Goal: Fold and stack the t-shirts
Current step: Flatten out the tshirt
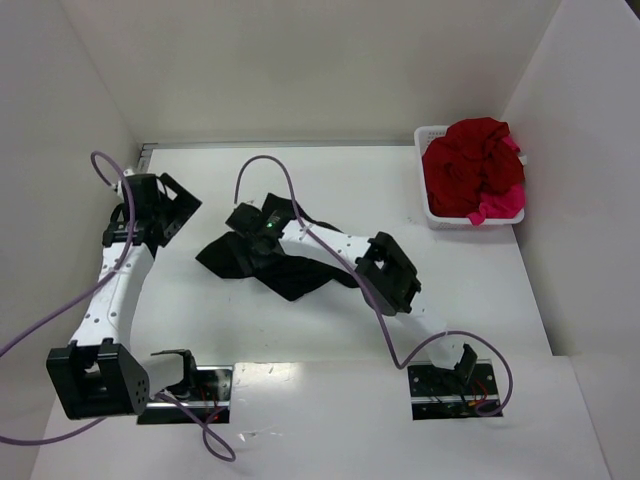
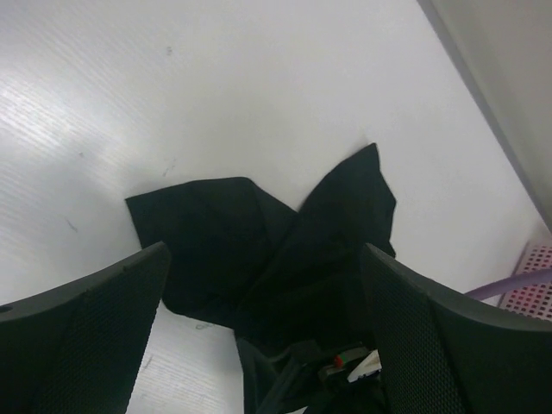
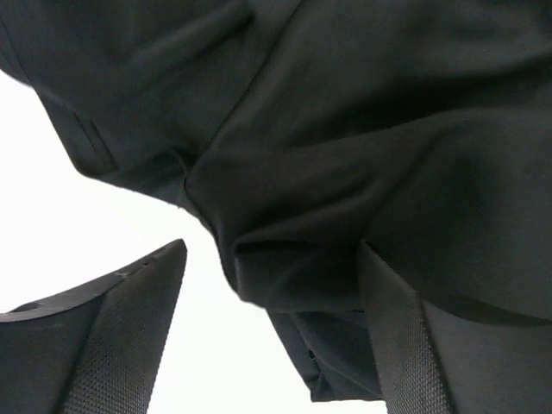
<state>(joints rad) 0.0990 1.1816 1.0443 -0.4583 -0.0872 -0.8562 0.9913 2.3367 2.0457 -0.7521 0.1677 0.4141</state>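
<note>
Hovering over the crumpled black cloth t-shirt (image 1: 290, 272) in the middle of the white table (image 1: 330, 185), the right gripper (image 3: 272, 250) stands wide around a bunched fold, gripping nothing; the left gripper (image 2: 263, 250) hangs open, empty. Closing here could pinch several layers and tangle it.

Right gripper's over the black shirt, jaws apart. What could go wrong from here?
1. The right gripper straddles a bunched fold at the edge of the black shirt. Closing here would likely pinch several layers and lift a wad.
2. The left gripper is open and off the shirt. A one-arm pull may only drag the crumple.
3. The right arm's purple cable crosses above the shirt and could snag it.
</note>
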